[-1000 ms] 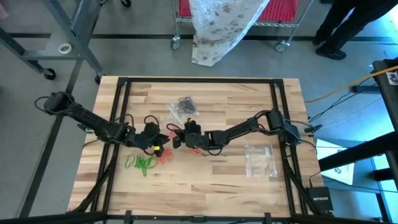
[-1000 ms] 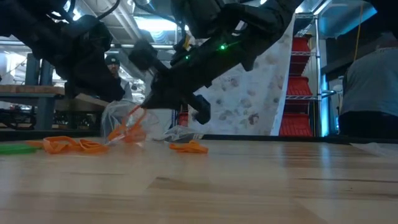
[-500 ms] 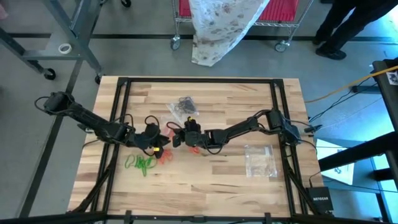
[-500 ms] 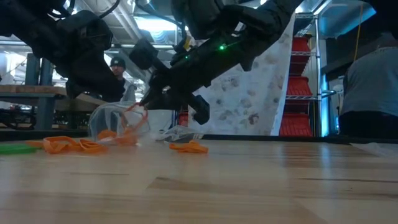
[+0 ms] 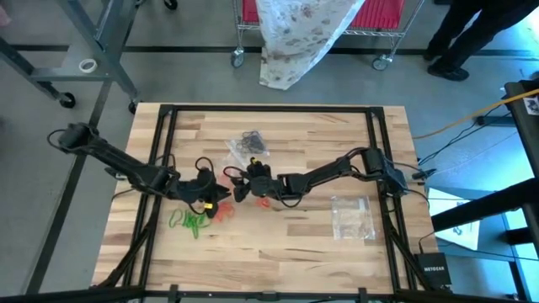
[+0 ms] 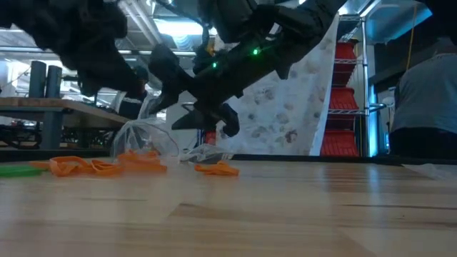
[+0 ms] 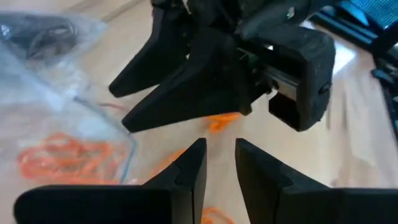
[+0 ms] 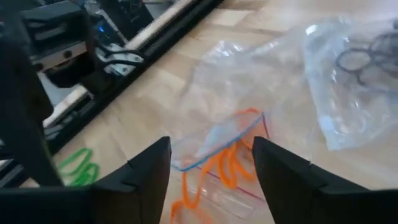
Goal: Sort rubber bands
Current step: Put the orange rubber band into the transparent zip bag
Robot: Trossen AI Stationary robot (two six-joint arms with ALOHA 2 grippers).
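Observation:
A clear zip bag (image 8: 249,93) lies at mid-table, its blue-edged mouth (image 8: 217,140) toward my right gripper (image 8: 211,165). That gripper is open just before the mouth and holds nothing. Orange rubber bands (image 8: 224,165) lie inside the bag. My left gripper (image 7: 217,155) stands at the bag's other side, fingers nearly together. More orange bands (image 6: 82,166) and green bands (image 5: 192,221) lie loose on the wood near the left gripper. A few orange ones (image 5: 263,202) lie under the right arm. Black bands sit in a second bag (image 5: 247,147). My left gripper holds nothing; beside it is the clear bag's raised upper edge (image 6: 145,108), which rises to the fingers in the low view. The bag's lower part, with the orange bands (image 6: 139,158), rests on the table.
Another clear bag (image 5: 352,217) lies on the right half of the table. Black frame rails (image 5: 160,151) run along the table's left and right sides. A wire cart and a person's legs show beyond the far edge. The near half of the table is bare wood.
My right gripper has opened and rolled a little. The orange band that hung from its fingers at the bag's mouth has dropped and now lies in the bag's bottom. The bag's upper edge stands higher than before.

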